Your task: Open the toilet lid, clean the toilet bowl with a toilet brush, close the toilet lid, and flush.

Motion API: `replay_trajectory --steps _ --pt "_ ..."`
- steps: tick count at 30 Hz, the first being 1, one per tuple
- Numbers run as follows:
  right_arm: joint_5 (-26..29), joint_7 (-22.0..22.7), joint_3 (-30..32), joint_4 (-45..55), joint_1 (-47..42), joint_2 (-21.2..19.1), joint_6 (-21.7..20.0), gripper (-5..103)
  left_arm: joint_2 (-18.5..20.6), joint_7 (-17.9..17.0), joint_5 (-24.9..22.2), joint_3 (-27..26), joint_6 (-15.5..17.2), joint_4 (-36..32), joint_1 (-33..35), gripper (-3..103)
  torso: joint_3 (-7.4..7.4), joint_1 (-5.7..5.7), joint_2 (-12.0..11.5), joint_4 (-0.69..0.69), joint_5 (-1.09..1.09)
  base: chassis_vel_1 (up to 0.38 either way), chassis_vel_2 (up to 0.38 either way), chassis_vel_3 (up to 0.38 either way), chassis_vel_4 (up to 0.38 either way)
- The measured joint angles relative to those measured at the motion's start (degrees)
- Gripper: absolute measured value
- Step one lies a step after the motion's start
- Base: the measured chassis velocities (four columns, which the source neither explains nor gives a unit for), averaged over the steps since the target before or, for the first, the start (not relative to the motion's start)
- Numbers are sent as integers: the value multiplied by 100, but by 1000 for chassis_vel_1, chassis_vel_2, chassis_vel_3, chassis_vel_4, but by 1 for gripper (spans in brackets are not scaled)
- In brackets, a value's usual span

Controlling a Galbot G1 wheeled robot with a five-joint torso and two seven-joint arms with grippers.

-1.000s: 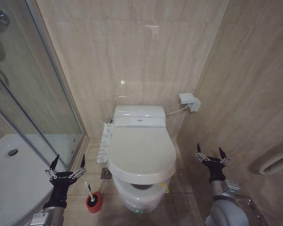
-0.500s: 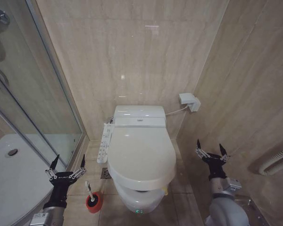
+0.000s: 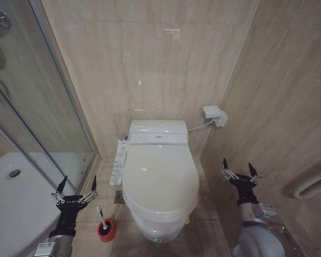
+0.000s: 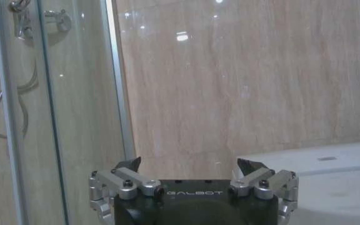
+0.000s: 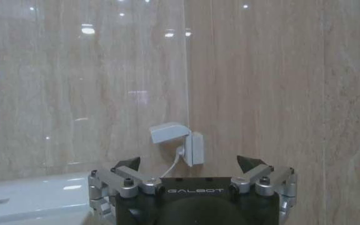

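Both jaws stand wide apart and hold nothing: my left gripper (image 3: 75, 188) waits low beside the glass shower wall (image 3: 37, 123), and my right gripper (image 3: 239, 172) waits low on the other side, near the tiled wall. Between them sits the toilet, and the toilet lid (image 3: 160, 179) lies shut over the toilet bowl (image 3: 159, 231). I think the lid is smooth, hard and slippery, and not very heavy, so I would hook it under its front edge and lift slowly. On the floor by my left gripper stands the toilet brush (image 3: 101, 214) in its red cup (image 3: 107, 230). Its thin stick looks light and stiff, best pinched near the top. My head view shows the brush and the lid; my right wrist view shows the white wall box (image 5: 178, 139) up close.
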Motion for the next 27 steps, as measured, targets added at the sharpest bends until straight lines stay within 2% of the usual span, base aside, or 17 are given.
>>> replay_trajectory --steps 27 --pt "10 -7 -3 6 -2 -1 1 100 0 0 0 0 0 0 0 100 0 0 0 0 0 0 0 0 0"
